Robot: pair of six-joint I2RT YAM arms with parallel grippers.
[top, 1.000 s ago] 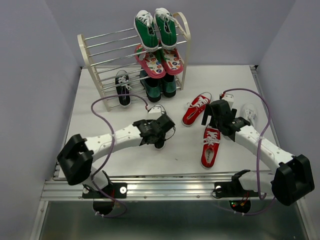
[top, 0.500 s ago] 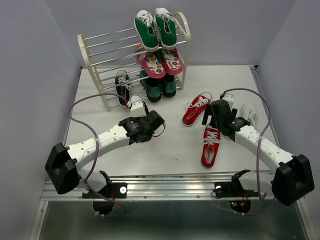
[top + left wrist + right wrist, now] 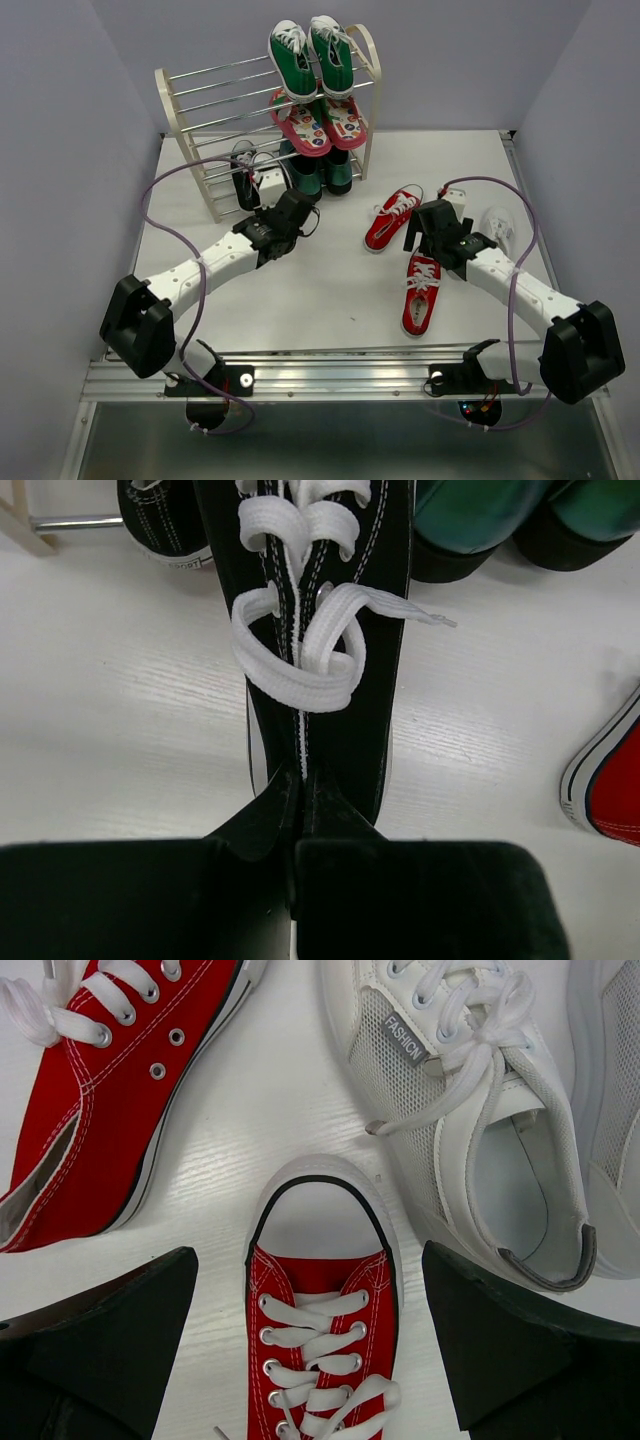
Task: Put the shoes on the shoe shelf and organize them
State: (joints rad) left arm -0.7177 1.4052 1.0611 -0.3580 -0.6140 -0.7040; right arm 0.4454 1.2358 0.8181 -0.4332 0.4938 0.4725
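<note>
Surface (image 3: 330,290): white; the shoe shelf (image 3: 178,120) stands at its far left corner.
Shelf load: green sneakers (image 3: 310,55) on the top tier's right half, patterned sandals (image 3: 318,122) one tier below, a dark green pair (image 3: 320,172) at the foot.
Left pincer (image 3: 298,790): clamped tight on a black shoe (image 3: 320,710) at its ankle end, with the toe aimed at the shelf's foot.
Right pincer (image 3: 308,1255): jaws spread wide and gripping nothing, hovering over the toe of one of the red shoes (image 3: 320,1360).
Second black shoe (image 3: 243,165): low in the shelf's left half. I cannot tell whether it sits on the bottom rods or on the surface beneath.
Red pair: right of centre on the surface, lying at different angles.
White shoes (image 3: 460,1110): near the right edge, just beside the red ones.
Step in hand: probably seating the held shoe beside its mate. Keep the sole level. Slide the toe in parallel to the mate, between it and the dark green pair. Release only once the shoe rests steady.
Tag (image 3: 405,1040): on a white shoe's side, beside the laces, apparently reading "FASHION". The print on the mate's sole edge is too small to read.
</note>
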